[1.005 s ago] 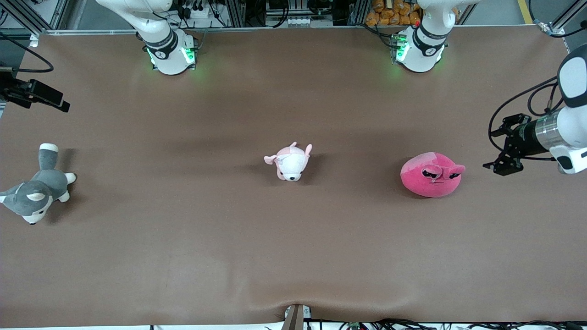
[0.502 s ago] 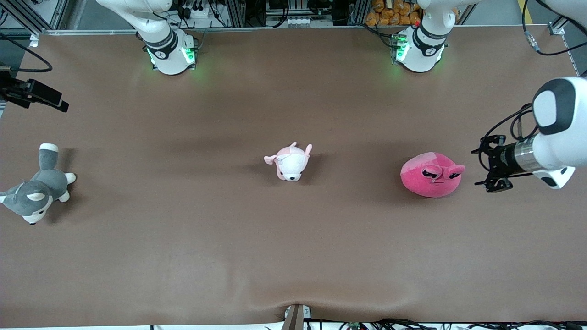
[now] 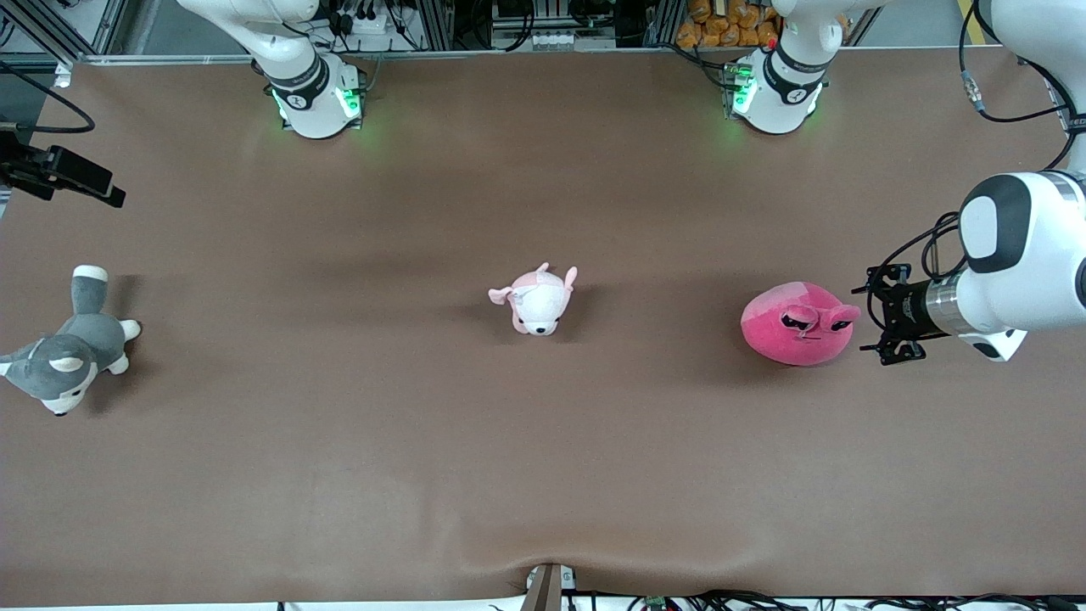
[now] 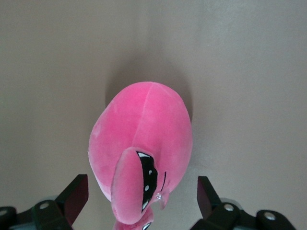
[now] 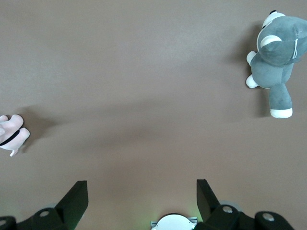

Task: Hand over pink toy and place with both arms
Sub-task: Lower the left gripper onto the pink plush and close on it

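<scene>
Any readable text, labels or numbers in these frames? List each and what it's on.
None readable.
Small mark on each arm base's black band: too small to read.
Round hot-pink plush toy, pale pink-and-white plush animal, grey-and-white husky plush, brown table cover: no text.

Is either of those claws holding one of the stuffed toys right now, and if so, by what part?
Nothing is held. The left gripper is open beside the pink toy, not touching it. The right gripper is open over bare table.
</scene>
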